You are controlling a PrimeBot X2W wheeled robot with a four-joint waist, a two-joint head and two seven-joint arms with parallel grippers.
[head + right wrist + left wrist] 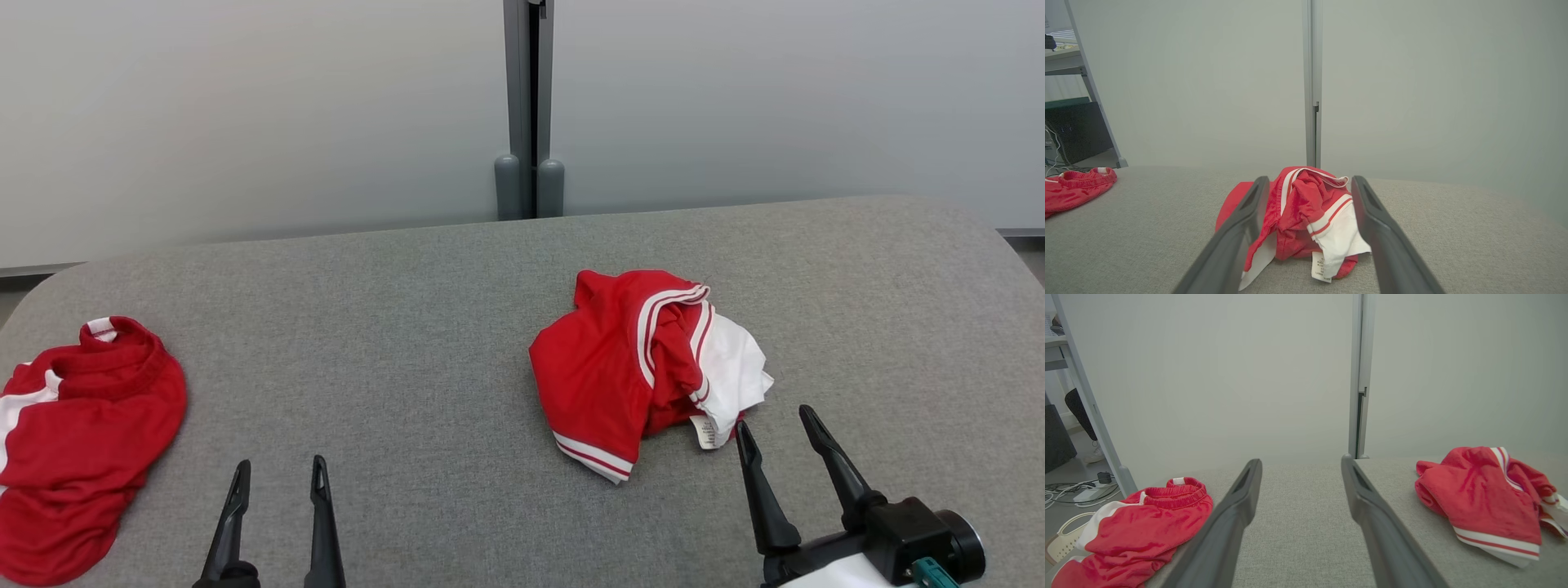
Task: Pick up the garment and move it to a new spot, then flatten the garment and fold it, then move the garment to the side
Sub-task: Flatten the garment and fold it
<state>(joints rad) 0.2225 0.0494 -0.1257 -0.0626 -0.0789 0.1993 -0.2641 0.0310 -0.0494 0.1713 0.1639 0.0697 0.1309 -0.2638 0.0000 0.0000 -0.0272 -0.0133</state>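
A crumpled red and white garment (645, 367) lies in a heap right of the grey table's middle, also seen as the garment (1482, 498) and the garment (1306, 216). My right gripper (775, 429) stands open just in front of its near right edge, fingers apart and empty, the heap framed between them in the right wrist view (1310, 181). My left gripper (279, 474) is open over bare cloth at the lower left (1300, 461), holding nothing. A second red garment (73, 441) lies at the table's left edge.
The grey padded table (408, 343) has rounded far corners and ends at a pale wall with a grey post (529, 106). Beyond the left edge stand a shelf frame (1090, 408), cables (1073, 490) on the floor and a dark box (1077, 130).
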